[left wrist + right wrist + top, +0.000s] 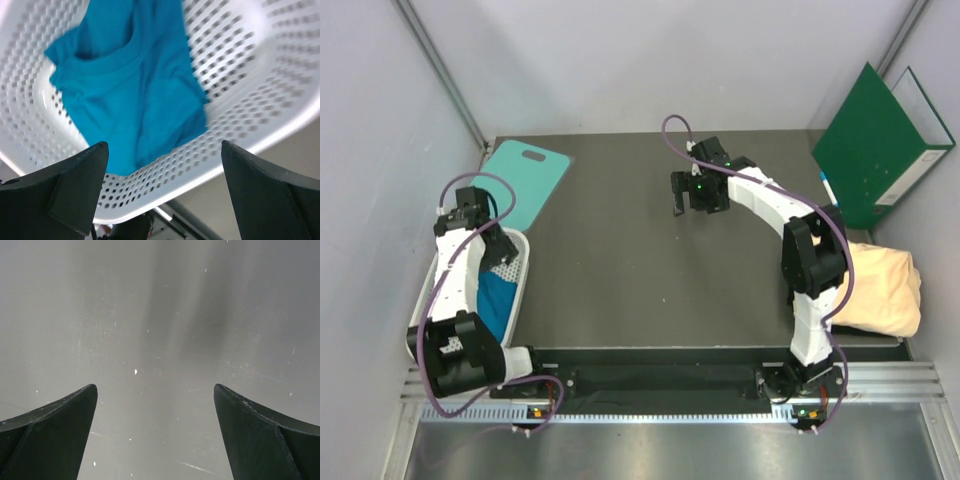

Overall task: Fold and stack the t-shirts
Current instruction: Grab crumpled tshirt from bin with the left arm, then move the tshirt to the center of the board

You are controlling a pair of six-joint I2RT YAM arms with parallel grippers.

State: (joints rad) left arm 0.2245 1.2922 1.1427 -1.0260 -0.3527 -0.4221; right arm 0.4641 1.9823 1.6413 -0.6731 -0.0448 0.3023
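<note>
Left gripper (163, 147) spread wide, empty, above blue t-shirt (135, 90)

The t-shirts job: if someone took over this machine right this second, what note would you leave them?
The left gripper is open and empty, hovering over the blue t-shirt, which lies crumpled in the white basket at the table's left edge.
The right gripper is open and empty, above bare table near the middle.
The cream t-shirt is folded at the table's right edge, beside the right arm.
Done: the cream one folded; the blue one not yet picked up.
Left: lift it out, fold it, stack it on the cream one.
</note>
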